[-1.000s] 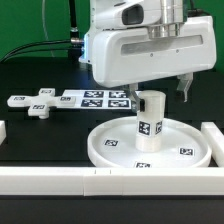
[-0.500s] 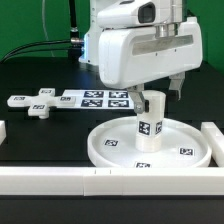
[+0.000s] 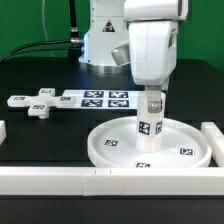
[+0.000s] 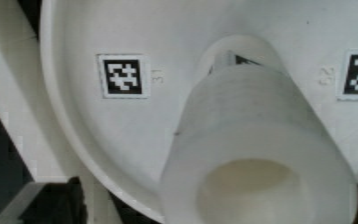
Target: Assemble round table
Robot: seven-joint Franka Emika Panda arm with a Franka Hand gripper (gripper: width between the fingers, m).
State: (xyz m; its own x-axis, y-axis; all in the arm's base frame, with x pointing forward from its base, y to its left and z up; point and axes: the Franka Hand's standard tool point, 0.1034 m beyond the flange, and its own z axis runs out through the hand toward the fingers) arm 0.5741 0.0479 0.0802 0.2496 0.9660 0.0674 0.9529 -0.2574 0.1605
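Exterior view, near to far: white rectangular border blocks (image 3: pixel 60 180) along the front edge of the black table (image 3: pixel 40 140), another block at the exterior view's right. Behind them the large rimmed round white plastic disc (image 3: pixel 110 148) lies flat, tags facing up. Short thick white plastic cylinder (image 3: pixel 150 128) stands upright at the disc's centre, touching it; whether it's threaded in or just resting, can't tell.

Gripper (image 3: pixel 152 100) hangs directly over the cylinder top, wrist turned so the fingers are mostly hidden from this side. Jaws read as spread wide, nothing pinched. Wrist view confirms: looking straight down the cylinder (image 4: pixel 247 150) with its rounded end close to the lens, disc floor (image 4: pixel 123 130) and two tags around it, dark finger tips in the bottom corners of the frame.

Further back, small white cross-shaped plastic piece (image 3: pixel 38 108) sits on the table at the exterior view's left, well apart from the disc. Flat white marker board (image 3: pixel 100 98) just beside it.

Judgement on the step: looks like a grasp on the cylinder, probably to screw it into the disc. Advice: keep centred on the axis, descend straight, close on the upper part, and avoid side load so it doesn't tip or drag the disc.
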